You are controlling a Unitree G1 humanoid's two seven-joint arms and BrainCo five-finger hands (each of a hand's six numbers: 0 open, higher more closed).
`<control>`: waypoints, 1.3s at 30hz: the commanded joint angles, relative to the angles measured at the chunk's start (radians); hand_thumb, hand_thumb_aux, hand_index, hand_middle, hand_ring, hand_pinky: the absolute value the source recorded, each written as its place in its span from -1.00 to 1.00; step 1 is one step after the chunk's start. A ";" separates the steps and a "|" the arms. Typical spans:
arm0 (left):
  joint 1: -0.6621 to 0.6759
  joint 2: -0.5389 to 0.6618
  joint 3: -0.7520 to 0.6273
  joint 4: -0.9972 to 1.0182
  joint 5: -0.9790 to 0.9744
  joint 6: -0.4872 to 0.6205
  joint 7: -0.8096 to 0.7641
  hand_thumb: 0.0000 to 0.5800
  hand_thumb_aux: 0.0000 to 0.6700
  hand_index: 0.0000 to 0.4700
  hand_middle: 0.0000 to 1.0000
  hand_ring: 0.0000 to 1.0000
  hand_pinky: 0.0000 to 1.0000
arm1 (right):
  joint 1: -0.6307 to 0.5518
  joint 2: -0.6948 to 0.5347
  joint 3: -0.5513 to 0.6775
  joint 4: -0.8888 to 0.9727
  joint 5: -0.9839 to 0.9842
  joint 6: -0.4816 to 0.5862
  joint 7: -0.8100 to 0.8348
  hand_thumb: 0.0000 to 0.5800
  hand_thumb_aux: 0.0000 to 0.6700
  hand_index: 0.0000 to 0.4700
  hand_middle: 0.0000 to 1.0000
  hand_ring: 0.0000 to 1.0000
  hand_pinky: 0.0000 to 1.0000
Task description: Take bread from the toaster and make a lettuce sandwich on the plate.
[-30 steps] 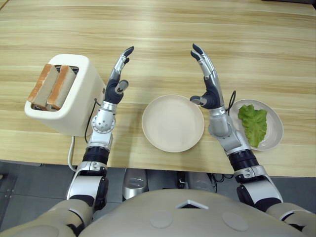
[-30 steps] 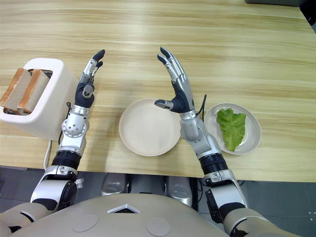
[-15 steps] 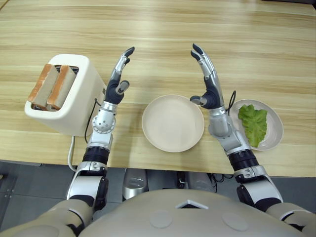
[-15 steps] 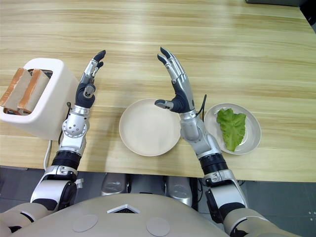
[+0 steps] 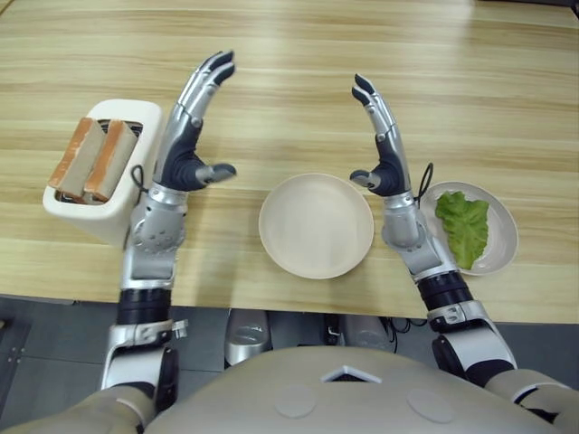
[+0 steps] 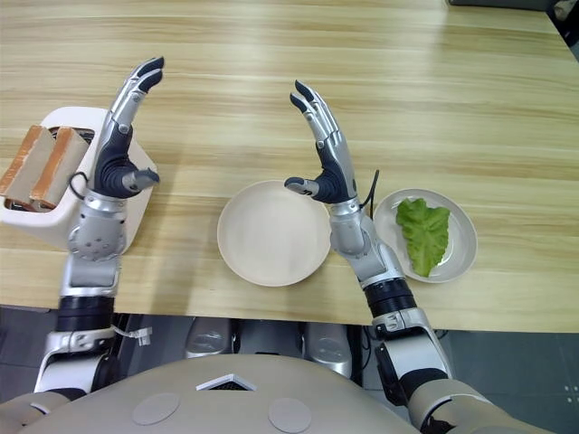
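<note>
Left eye view. Left hand (image 5: 185, 136): metal fingers (image 5: 213, 70) with dark tips stretched nearly straight, thumb out, holding nothing, raised over the right edge of the toaster (image 5: 90, 212), a cream box with rounded corners at 9 o'clock. Two browned bread slices (image 5: 77, 155) stand tilted in its slots. Right hand (image 6: 329, 163): fingers likewise spread and empty, above the 2 o'clock rim of the round matte beige plate (image 5: 316, 226). Crinkled green lettuce leaf (image 5: 463, 226) lies in a shallow pale dish (image 5: 503, 226) at 3 o'clock. Wood-grain table (image 5: 452, 72).
</note>
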 commanded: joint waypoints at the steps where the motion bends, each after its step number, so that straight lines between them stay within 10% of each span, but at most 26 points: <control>1: 0.036 0.130 0.080 -0.082 0.009 0.207 -0.129 -1.00 -1.00 -1.00 -1.00 -1.00 -1.00 | 0.015 0.001 -0.010 -0.008 0.005 0.015 0.004 -1.00 -1.00 -1.00 -1.00 -1.00 -1.00; 12: 0.238 0.451 0.413 0.082 0.078 0.365 -0.115 -1.00 -1.00 -1.00 -1.00 -1.00 -1.00 | 0.033 0.002 -0.022 -0.026 0.008 0.026 0.008 -1.00 -1.00 -1.00 -1.00 -1.00 -1.00; 36: 0.273 0.623 0.230 0.618 0.116 0.306 0.042 -1.00 -1.00 -1.00 -1.00 -1.00 -1.00 | 0.044 -0.009 -0.020 -0.022 -0.003 0.035 0.011 -1.00 -1.00 -1.00 -1.00 -1.00 -1.00; 38: 0.262 0.624 0.237 0.635 0.073 0.282 0.034 -0.68 -0.84 -0.84 -1.00 -1.00 -1.00 | 0.044 -0.009 -0.019 -0.020 -0.003 0.035 0.011 -1.00 -1.00 -1.00 -1.00 -1.00 -1.00; 39: 0.260 0.625 0.238 0.640 0.059 0.275 0.030 0.00 -0.41 -0.42 -1.00 -1.00 -1.00 | 0.043 -0.010 -0.019 -0.019 -0.003 0.035 0.011 -1.00 -1.00 -1.00 -1.00 -1.00 -1.00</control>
